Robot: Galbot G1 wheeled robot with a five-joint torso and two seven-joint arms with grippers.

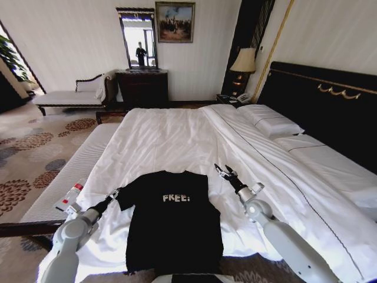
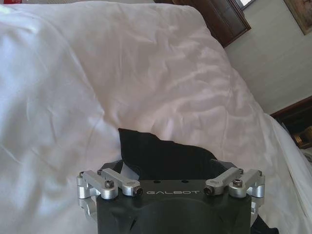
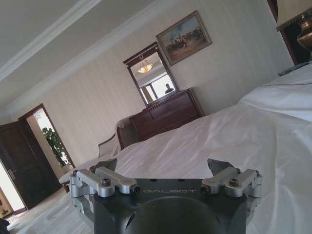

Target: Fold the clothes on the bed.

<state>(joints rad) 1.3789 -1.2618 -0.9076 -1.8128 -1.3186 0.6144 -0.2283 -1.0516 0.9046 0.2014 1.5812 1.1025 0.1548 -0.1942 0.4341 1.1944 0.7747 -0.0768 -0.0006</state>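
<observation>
Black T-shirt: flat on the bed at its near edge, chest lettering up, long axis running from the robot toward the far side. Left sleeve: at the left gripper, whose fingers stand apart around the sleeve's dark cloth, not yet clamped. Right gripper: just beside the right sleeve, raised off the sheet, fingers apart, empty. Left arm judged nearer to a hold. Bench: left of the bed.
</observation>
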